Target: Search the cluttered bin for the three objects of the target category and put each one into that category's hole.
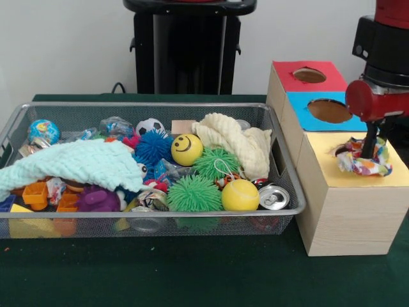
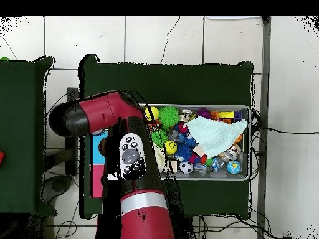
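A multicoloured patterned cloth (image 1: pixel 364 158) lies bunched over the hole in the yellow top (image 1: pixel 358 167) of the wooden sorting box (image 1: pixel 345 211), partly pushed down into the opening, with its edges spilling out around the rim. The gripper (image 1: pixel 370 148) reaches straight down into the middle of that cloth; whether its fingers are spread or closed cannot be told, since the fabric hides their tips. Behind the yellow section sit a blue top (image 1: pixel 323 112) and a red top (image 1: pixel 305 77), each with its own round hole showing bare. Just beside the box stands the wire mesh bin (image 1: pixel 147 224), crowded with things: a pale mint cloth (image 1: pixel 77 163) draped over its left part, a cream knitted cloth (image 1: pixel 233 144) heaped at the far right corner, a yellow smiley ball (image 1: pixel 186 149), a blue spiky ball (image 1: pixel 152 147), two green spiky balls (image 1: pixel 195 194), a plain yellow ball (image 1: pixel 240 195), a small football (image 1: pixel 150 126), a globe ball (image 1: pixel 43 132) and a crushed can (image 1: pixel 276 197). Box and bin rest on a dark green table cover (image 1: pixel 192 275). In the overhead view the red and black arm (image 2: pixel 134 180) covers most of the box, and the green table stands on a floor of pale tiles (image 2: pixel 162 37), with dark cables trailing across it.
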Robot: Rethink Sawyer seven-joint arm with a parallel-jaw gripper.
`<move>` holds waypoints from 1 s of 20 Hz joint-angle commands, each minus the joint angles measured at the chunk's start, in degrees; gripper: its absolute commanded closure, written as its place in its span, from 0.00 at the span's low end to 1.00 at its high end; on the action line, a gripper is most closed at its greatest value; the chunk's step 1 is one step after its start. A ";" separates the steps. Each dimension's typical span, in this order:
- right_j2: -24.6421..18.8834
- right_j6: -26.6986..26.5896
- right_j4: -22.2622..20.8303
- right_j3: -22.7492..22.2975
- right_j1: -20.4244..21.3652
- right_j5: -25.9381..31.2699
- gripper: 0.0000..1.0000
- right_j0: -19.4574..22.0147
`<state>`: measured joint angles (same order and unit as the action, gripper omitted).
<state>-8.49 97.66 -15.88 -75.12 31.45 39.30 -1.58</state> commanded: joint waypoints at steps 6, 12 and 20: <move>4.85 9.87 -3.74 -9.84 -5.24 -11.29 1.00 -0.42; 7.29 10.29 -3.00 -11.01 -6.20 -14.08 1.00 -1.60; 9.62 8.32 -3.35 -11.25 -7.61 -16.68 1.00 -2.82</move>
<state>-1.29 97.65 -16.22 -80.50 27.94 23.76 -4.49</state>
